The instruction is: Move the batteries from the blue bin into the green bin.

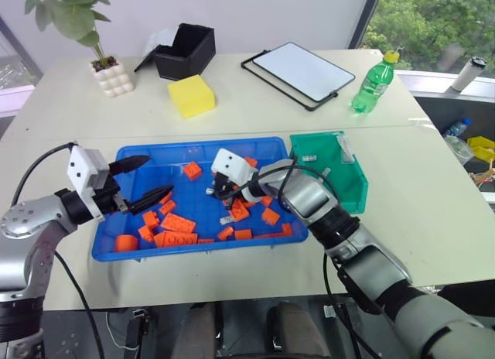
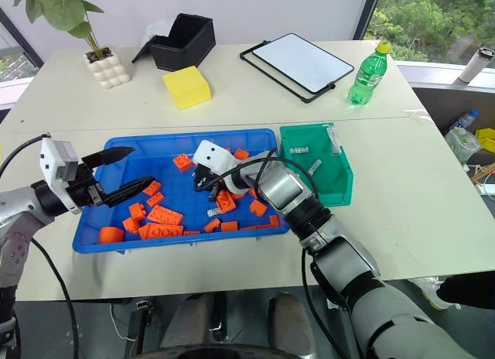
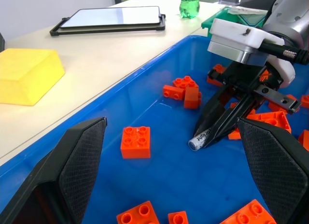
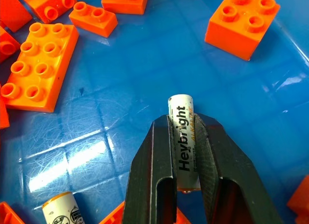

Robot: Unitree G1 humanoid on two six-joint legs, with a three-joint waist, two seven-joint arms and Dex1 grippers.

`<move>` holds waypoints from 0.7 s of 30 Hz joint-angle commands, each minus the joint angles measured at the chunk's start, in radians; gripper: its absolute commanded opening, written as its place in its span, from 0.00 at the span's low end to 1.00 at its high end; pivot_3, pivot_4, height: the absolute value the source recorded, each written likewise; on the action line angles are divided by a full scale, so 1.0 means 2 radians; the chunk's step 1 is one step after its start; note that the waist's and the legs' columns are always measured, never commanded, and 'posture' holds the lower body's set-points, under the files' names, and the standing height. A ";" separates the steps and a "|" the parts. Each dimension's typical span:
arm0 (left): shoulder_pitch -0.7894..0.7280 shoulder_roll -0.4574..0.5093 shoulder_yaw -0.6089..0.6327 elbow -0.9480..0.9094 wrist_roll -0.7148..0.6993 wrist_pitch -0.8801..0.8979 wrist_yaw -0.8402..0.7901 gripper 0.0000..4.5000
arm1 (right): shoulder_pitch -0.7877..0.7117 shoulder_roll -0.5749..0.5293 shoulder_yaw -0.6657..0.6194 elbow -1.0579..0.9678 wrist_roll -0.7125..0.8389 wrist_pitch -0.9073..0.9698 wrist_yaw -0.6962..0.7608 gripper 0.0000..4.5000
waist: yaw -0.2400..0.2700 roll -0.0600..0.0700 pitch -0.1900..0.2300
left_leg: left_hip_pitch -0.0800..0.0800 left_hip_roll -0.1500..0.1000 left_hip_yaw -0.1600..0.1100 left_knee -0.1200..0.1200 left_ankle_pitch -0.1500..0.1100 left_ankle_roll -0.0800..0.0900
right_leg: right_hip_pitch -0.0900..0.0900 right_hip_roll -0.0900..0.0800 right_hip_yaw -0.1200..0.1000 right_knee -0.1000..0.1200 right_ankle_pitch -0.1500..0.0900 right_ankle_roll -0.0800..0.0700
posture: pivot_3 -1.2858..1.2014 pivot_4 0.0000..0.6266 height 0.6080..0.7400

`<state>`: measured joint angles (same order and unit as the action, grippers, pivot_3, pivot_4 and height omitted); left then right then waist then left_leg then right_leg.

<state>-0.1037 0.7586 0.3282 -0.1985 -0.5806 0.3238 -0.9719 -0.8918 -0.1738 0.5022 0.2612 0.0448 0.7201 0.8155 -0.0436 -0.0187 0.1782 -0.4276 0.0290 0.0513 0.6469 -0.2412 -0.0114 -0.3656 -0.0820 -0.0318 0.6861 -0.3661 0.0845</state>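
Note:
The blue bin (image 1: 193, 145) lies in front of me with orange bricks (image 1: 178, 222) scattered in it. My right gripper (image 4: 183, 120) reaches down to the bin's floor near the middle and is shut on a whitish battery (image 4: 179, 104) that lies flat there, its end poking past the fingertips. A second battery (image 4: 60, 209) lies close by on the bin floor. My left gripper (image 1: 158, 176) hovers open over the bin's left part, holding nothing. The green bin (image 1: 352, 185) sits against the blue bin's right side with batteries in it.
Behind the bins on the table are a yellow block (image 1: 191, 95), a black box (image 1: 186, 51), a potted plant (image 1: 112, 73), a black-framed white board (image 1: 302, 73) and a green bottle (image 1: 373, 82). A cable loops over my right wrist.

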 commanded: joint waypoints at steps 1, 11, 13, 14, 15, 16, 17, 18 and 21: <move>-0.012 -0.002 0.005 -0.001 -0.015 -0.005 -0.011 1.00 | -0.052 -0.015 -0.041 -0.056 0.009 0.006 0.010 0.01 | 0.000 0.000 0.000 | 0.000 0.000 0.000 0.000 0.000 0.000 | 0.000 0.000 0.000 0.000 0.000 0.000 | 0.52 0.24 1.00; -0.105 -0.028 -0.021 0.078 -0.031 -0.001 -0.043 1.00 | -0.094 -0.149 -0.103 -0.141 0.026 0.051 0.055 0.01 | 0.003 0.000 0.000 | 0.000 0.000 0.000 0.000 0.000 0.000 | 0.000 0.000 0.000 0.000 0.000 0.000 | 0.52 0.24 1.00; -0.120 -0.034 -0.027 0.088 -0.027 -0.003 -0.045 1.00 | -0.079 -0.179 -0.112 -0.151 0.026 0.061 0.055 0.01 | 0.003 0.000 0.000 | 0.000 0.000 0.000 0.000 0.000 0.000 | 0.000 0.000 0.000 0.000 0.000 0.000 | 0.52 0.24 1.00; -0.126 -0.038 -0.031 0.092 -0.024 -0.004 -0.046 1.00 | -0.068 -0.197 -0.119 -0.157 0.027 0.067 0.055 0.01 | 0.004 0.000 0.000 | 0.000 0.000 0.000 0.000 0.000 0.000 | 0.000 0.000 0.000 0.000 0.000 0.000 | 0.52 0.24 1.00; -0.130 -0.040 -0.034 0.097 -0.022 -0.005 -0.048 1.00 | -0.058 -0.212 -0.126 -0.162 0.027 0.072 0.054 0.01 | 0.004 0.000 0.000 | 0.000 0.000 0.000 0.000 0.000 0.000 | 0.000 0.000 0.000 0.000 0.000 0.000 | 0.52 0.24 1.00; -0.135 -0.042 -0.037 0.101 -0.020 -0.006 -0.049 1.00 | -0.046 -0.229 -0.133 -0.167 0.026 0.076 0.051 0.01 | 0.004 0.000 0.000 | 0.000 0.000 0.000 0.000 0.000 0.000 | 0.000 0.000 0.000 0.000 0.000 0.000 | 0.52 0.24 1.00; -0.137 -0.044 -0.039 0.105 -0.019 -0.008 -0.050 1.00 | -0.036 -0.243 -0.139 -0.170 0.025 0.078 0.050 0.01 | 0.004 0.000 0.000 | 0.000 0.000 0.000 0.000 0.000 0.000 | 0.000 0.000 0.000 0.000 0.000 0.000 | 0.52 0.24 1.00; -0.140 -0.045 -0.042 0.109 -0.017 -0.009 -0.052 1.00 | -0.025 -0.256 -0.148 -0.175 0.025 0.084 0.047 0.01 | 0.004 0.000 0.000 | 0.000 0.000 0.000 0.000 0.000 0.000 | 0.000 0.000 0.000 0.000 0.000 0.000 | 0.52 0.24 1.00; -0.150 -0.047 -0.046 0.124 -0.012 -0.013 -0.056 1.00 | 0.005 -0.286 -0.167 -0.195 0.029 0.099 0.039 0.01 | 0.002 0.000 0.000 | 0.000 0.000 0.000 0.000 0.000 0.000 | 0.000 0.000 0.000 0.000 0.000 0.000 | 0.52 0.24 1.00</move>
<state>-0.3801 0.6603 0.2298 0.0512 -0.6096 0.3189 -1.0758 -0.8758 -0.7281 0.2159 -0.0635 0.0934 0.9105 0.9043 -0.0393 -0.0189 0.1782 -0.4277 0.0286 0.0521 0.6470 -0.2413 -0.0110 -0.3649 -0.0821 -0.0318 0.6851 -0.3661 0.0845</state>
